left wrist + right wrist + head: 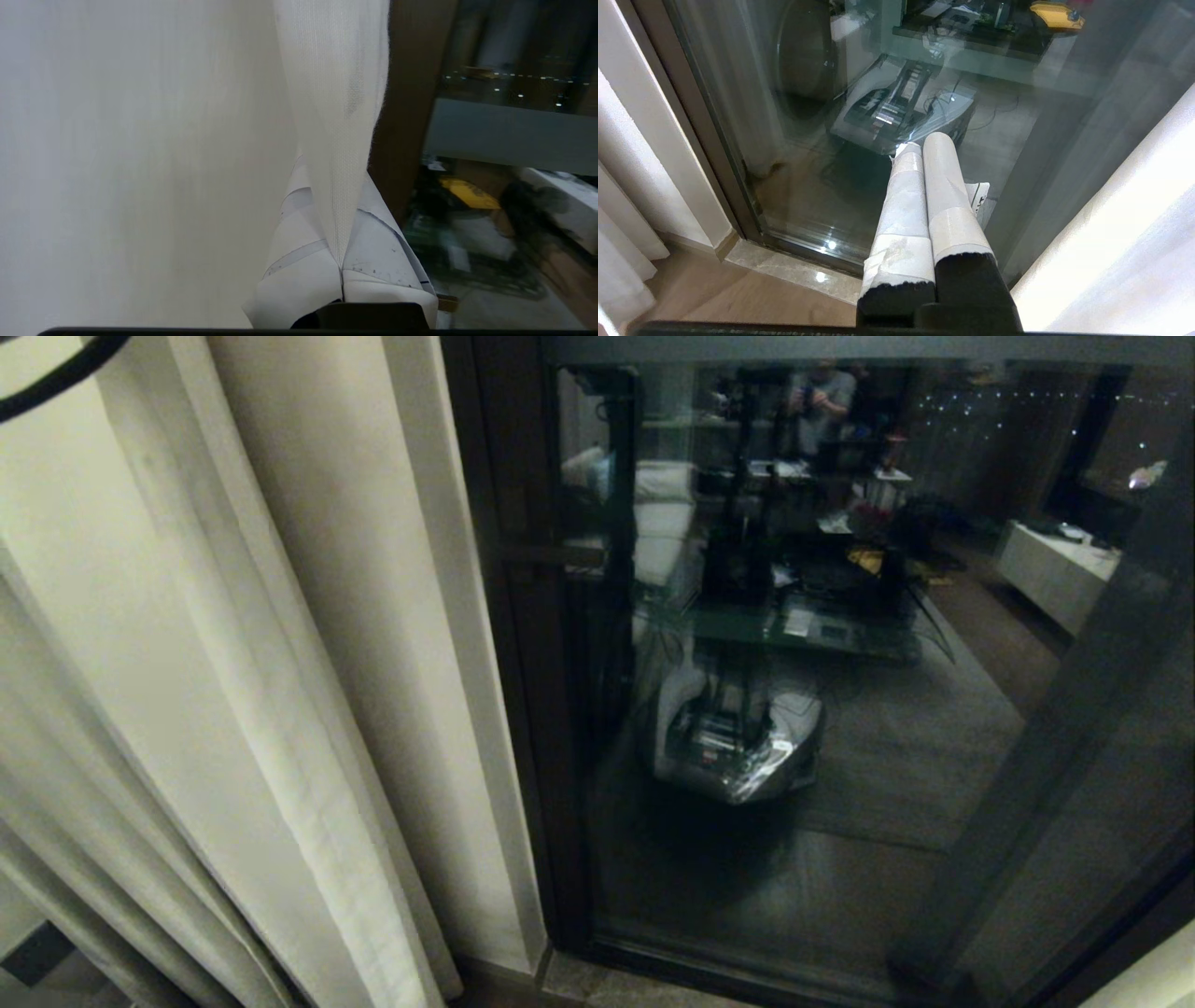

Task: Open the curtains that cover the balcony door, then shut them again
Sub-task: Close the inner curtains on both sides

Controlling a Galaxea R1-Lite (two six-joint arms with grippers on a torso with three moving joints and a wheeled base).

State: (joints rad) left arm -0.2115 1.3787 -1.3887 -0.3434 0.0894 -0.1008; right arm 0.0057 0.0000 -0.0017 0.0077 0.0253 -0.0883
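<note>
Beside the balcony door [840, 709], the left tool [341, 261] pinches the curtains [336, 116]; no legible writing.

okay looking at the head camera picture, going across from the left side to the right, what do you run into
Left curtain panel, bunched in pleats → pale wall strip → dark frame of the balcony door → lever handle → glass pane, reflecting the robot's base and the room → a corner of the right curtain.
</note>
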